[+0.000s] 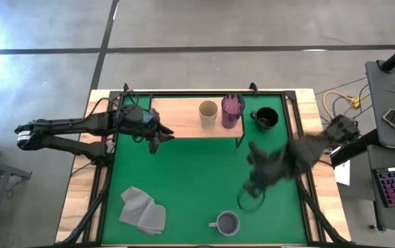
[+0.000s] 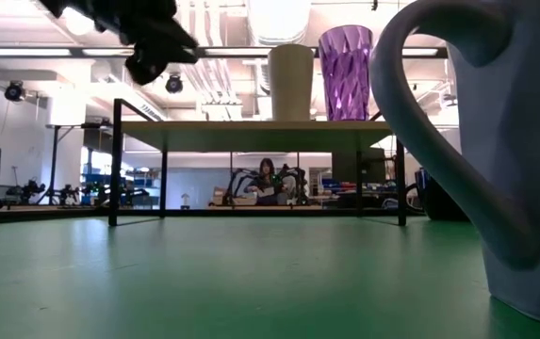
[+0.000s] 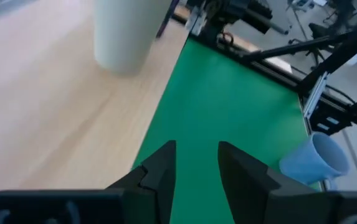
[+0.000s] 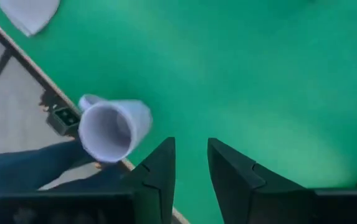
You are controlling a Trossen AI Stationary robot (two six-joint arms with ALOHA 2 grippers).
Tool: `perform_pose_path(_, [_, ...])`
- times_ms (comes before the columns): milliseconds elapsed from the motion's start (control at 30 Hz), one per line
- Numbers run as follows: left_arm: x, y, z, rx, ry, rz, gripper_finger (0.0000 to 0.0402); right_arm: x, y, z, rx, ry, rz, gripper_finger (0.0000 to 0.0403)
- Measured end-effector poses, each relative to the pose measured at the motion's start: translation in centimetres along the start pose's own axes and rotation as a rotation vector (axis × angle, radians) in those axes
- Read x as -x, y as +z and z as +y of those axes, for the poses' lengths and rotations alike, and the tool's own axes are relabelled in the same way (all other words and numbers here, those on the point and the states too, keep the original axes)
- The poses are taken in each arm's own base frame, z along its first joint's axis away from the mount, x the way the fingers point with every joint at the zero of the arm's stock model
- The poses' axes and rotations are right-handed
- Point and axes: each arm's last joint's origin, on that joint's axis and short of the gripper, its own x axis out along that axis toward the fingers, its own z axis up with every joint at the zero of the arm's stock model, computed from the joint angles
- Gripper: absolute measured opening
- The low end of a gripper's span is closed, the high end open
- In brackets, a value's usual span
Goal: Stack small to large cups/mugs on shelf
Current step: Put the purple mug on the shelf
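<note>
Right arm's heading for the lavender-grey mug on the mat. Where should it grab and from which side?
Judging by the high view, the lavender-grey mug stands upright and open-topped near the green mat's front edge, handle pointing left. Best bring the right hand down from above and pinch the rim on the side away from the handle, one finger inside.

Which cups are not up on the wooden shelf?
The lavender-grey mug and the black mug. The first stands on the green mat by the front edge, the black one on the mat right of the shelf; the other two sit on the shelf.
</note>
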Motion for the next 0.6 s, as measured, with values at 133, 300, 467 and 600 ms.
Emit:
perform_pose_path(133, [0.2, -0.5, 0.1, 0.040, -0.020, -0.007, 0.0105, -2.9, -2.9, 1.6, -0.130, 0.033, 0.008, 0.0087])
perform_pose_path(300, [0.0, -1.1, -0.7, 0.030, -0.148, 0.053, 0.0105, -6.0, -5.5, 2.9, -0.410, 0.024, 0.029, 0.0091])
perform_pose_path(467, [-0.6, -2.6, -1.5, 0.009, -0.223, 0.134, 0.0105, -8.3, -7.6, 5.2, -0.601, 0.075, 0.065, 0.0091])
perform_pose_path(600, [-1.0, -3.7, -1.9, -0.003, -0.242, 0.178, 0.0105, -9.1, -8.5, 7.5, -0.630, 0.126, 0.093, 0.0093])
